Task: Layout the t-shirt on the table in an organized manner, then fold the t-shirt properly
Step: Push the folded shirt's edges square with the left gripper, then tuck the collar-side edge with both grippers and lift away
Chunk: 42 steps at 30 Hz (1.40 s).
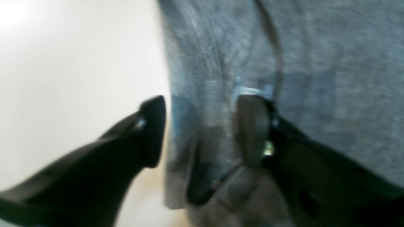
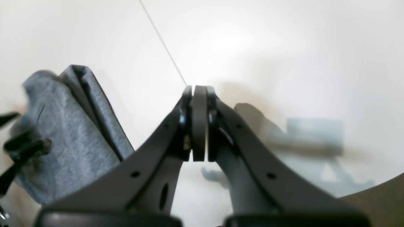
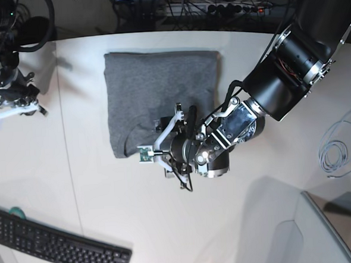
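Note:
The grey t-shirt (image 3: pixel 161 90) lies folded into a rough rectangle on the white table (image 3: pixel 95 190). My left gripper (image 3: pixel 158 145) hovers at the shirt's near edge. In the left wrist view the left gripper (image 1: pixel 203 132) is open: one finger (image 1: pixel 154 132) is over bare table, the other pad (image 1: pixel 252 129) is over the t-shirt (image 1: pixel 315 63), and the fabric's edge runs between them, not pinched. My right gripper (image 2: pixel 199 123) is shut on nothing, above bare table (image 2: pixel 268 47), with the t-shirt (image 2: pixel 69 126) off to its left. In the base view the right gripper (image 3: pixel 13 108) sits far left, away from the shirt.
A black keyboard (image 3: pixel 57 246) lies at the near left edge. A coiled cable (image 3: pixel 337 151) rests at the right, and a grey box (image 3: pixel 301 231) stands near the front right. A thin dark seam (image 2: pixel 161 41) crosses the table. Cables and gear line the far edge.

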Tool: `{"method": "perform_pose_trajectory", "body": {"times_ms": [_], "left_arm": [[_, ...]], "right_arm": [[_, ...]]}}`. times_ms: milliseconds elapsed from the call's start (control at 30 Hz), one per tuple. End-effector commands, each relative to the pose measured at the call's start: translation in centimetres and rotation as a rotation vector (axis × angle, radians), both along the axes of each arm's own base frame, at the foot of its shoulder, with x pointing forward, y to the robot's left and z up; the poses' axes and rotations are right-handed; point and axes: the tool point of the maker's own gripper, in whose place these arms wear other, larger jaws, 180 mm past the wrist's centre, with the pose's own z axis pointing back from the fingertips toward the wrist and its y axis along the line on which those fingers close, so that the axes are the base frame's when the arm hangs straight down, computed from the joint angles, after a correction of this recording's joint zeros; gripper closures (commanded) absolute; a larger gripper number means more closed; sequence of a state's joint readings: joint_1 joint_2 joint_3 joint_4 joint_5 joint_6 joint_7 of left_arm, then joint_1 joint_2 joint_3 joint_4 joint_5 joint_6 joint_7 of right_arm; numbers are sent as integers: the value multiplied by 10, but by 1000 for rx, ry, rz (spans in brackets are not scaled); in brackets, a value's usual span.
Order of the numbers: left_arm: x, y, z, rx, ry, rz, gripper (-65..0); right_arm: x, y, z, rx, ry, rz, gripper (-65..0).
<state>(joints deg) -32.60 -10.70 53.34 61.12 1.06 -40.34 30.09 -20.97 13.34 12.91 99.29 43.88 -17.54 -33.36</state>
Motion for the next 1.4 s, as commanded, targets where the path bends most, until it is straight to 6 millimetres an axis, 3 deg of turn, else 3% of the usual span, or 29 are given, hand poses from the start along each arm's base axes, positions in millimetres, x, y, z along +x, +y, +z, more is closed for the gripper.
{"method": "perform_pose_trajectory", "body": {"times_ms": [0, 100, 167, 233, 367, 400, 433, 533, 633, 767, 967, 1100, 1200, 1267, 1300, 1367], "left_arm": [[17, -7, 19, -31, -45, -1, -393], [24, -10, 28, -40, -68, -4, -434], [32, -20, 47, -68, -114, -29, -433], [40, -15, 69, -88, -172, -29, -429], [51, 7, 130, -172, -298, 113, -418], [49, 16, 141, -201, -324, 163, -383], [44, 27, 146, -230, -334, 216, -309], [33, 67, 126, -223, -312, 360, 0], [23, 90, 92, -192, -264, 425, 0], [18, 101, 63, -195, -215, 444, 0], [34, 100, 72, -200, -236, 443, 0], [37, 94, 74, -188, -241, 412, -242], [30, 92, 59, -105, -206, 382, -304], [27, 88, 61, -96, -208, 375, -281], [25, 86, 66, -111, -220, 377, -237], [15, 85, 76, -152, -239, 394, -39]], "right_arm": [[8, -5, 10, -20, -38, 5, 0], [8, -4, 10, -20, -37, 7, 0], [8, -4, 10, -21, -38, 8, 0], [9, -1, 12, -19, -48, 26, 0], [13, 40, 20, 4, -109, 237, 0], [12, 51, 22, 13, -121, 281, 0], [11, 60, 24, 20, -134, 321, 0], [9, 88, 25, 52, -150, 412, 0], [11, 102, 24, 68, -152, 444, 0], [20, 114, 26, 80, -166, 477, 0], [24, 112, 21, 79, -155, 471, 0], [24, 112, 21, 79, -155, 471, 0], [23, 112, 20, 80, -154, 471, 0], [22, 112, 20, 80, -151, 471, 0], [22, 112, 20, 81, -151, 471, 0], [19, 114, 21, 82, -153, 479, 0]]}}
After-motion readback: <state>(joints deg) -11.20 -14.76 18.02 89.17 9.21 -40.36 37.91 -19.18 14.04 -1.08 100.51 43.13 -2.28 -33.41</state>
